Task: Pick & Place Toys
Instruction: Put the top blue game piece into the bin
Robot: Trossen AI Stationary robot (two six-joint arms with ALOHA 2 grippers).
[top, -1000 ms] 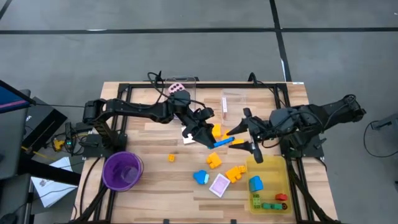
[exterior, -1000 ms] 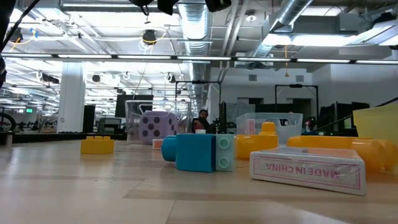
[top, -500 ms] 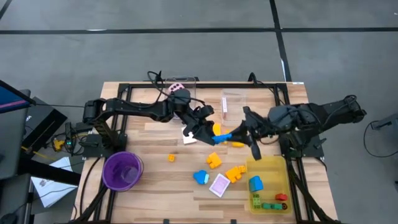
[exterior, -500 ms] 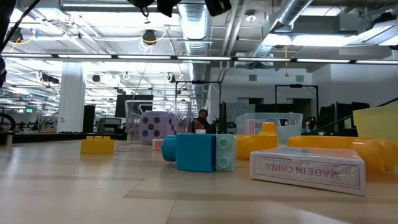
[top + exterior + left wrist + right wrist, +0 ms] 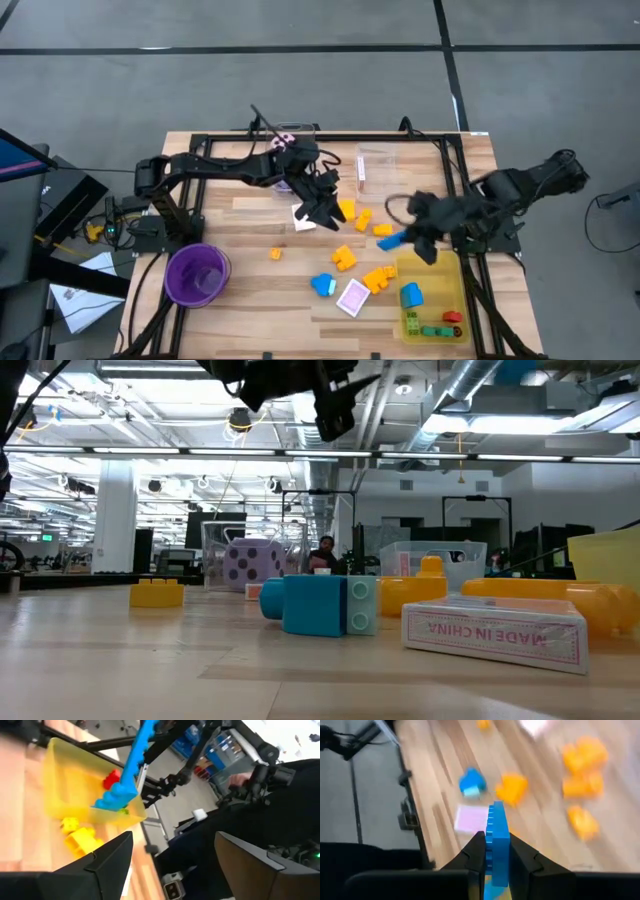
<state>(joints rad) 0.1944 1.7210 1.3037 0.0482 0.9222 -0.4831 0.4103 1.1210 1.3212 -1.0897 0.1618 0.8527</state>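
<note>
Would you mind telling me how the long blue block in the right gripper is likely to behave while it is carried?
The long blue block looks like stiff studded plastic, so it probably won't bend. The right gripper pinches it near one end, so it may swing or pivot. It looks thin and hollow, probably light, and the smooth sides could slip.

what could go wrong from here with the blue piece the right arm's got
1. The right gripper pinches the long blue block by one end only, most of it sticking out past the fingers; it might swing or slip before reaching the yellow tray.
2. The block hangs above the table edge of the tray; released early, it could land among the yellow blocks.
3. The left gripper, open, hovers close; paths might cross.
</note>
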